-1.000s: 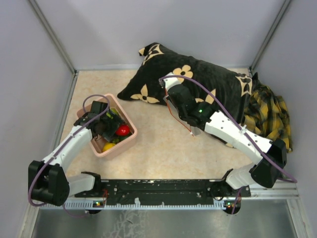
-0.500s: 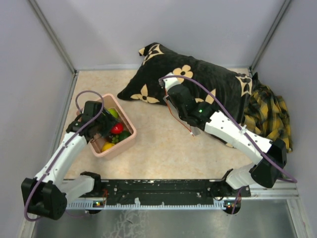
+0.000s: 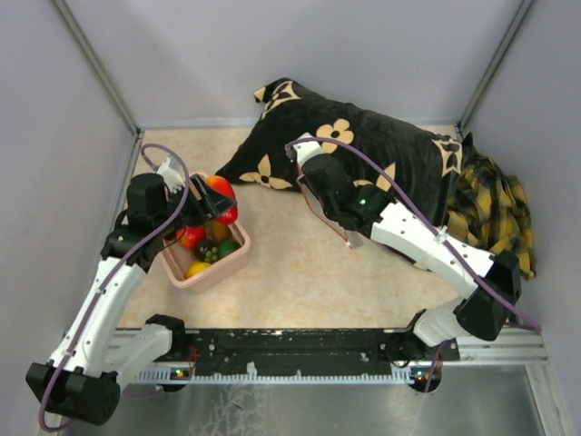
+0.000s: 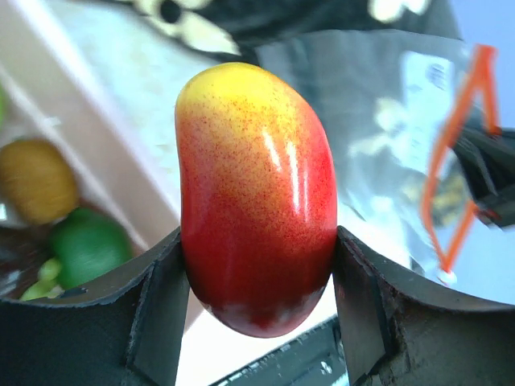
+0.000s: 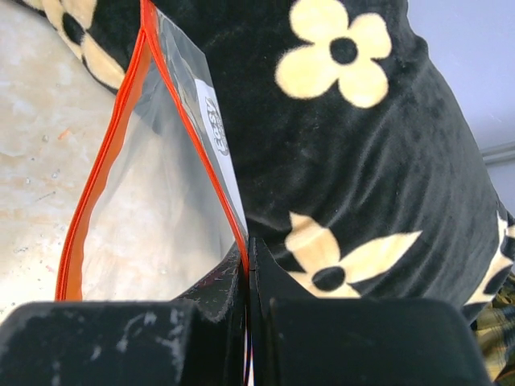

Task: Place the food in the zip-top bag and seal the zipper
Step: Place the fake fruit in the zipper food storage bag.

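Since a second ago the left pincer (image 3: 214,193) has risen out of the pink tub (image 3: 234,258) near the left edge of the surface (image 3: 290,263), gripping a red-and-yellow mango (image 3: 221,194). The right pincer (image 3: 303,153) stays at the pillow (image 3: 390,150) by the far edge.

The left wrist view shows the mango clamped on both sides, with the zip-top bag (image 4: 386,137) and its orange zipper (image 4: 455,161) beyond.

In the right wrist view, that pincer is pinched shut on the rim of the bag's open mouth.

The label (image 5: 216,129) on the zip-top bag (image 5: 153,201) is unreadably blurred.
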{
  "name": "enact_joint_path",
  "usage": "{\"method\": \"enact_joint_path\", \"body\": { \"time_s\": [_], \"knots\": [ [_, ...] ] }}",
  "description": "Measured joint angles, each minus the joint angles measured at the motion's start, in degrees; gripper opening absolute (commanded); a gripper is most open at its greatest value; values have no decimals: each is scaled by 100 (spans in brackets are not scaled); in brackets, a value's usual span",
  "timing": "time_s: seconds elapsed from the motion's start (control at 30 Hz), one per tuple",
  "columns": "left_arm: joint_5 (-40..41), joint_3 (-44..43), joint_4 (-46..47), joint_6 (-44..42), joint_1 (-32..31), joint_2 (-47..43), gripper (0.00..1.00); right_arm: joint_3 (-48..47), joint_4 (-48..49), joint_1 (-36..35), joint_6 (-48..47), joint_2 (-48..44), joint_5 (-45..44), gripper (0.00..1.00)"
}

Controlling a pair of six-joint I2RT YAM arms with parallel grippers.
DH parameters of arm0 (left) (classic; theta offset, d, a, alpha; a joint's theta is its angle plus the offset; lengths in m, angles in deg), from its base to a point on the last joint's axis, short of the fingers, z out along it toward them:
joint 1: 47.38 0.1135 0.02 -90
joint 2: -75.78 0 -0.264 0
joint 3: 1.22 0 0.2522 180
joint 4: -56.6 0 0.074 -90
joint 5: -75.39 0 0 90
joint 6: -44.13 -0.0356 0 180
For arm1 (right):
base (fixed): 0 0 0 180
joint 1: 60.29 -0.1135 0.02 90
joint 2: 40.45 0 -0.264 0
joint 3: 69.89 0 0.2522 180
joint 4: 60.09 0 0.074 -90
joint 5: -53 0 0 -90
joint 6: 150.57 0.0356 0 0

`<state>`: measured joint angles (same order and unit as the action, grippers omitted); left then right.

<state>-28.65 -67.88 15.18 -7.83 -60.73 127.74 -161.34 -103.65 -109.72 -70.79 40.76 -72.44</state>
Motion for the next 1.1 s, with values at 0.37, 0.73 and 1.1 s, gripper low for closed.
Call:
{"method": "enact_joint_path", "body": {
  "time_s": [0.37,0.73,1.1],
  "knots": [
    [-2717,-66,1408,-197,-411,573,34,-46,-11,-94,81,57,111,0],
    [-3506,-195,2439,-79,-1279,1458,31,-197,-20,-262,85,269,164,0],
    [-3467,-503,2459,-42,-1436,2251,29,-238,-31,-452,76,376,114,0]
  ]
}}
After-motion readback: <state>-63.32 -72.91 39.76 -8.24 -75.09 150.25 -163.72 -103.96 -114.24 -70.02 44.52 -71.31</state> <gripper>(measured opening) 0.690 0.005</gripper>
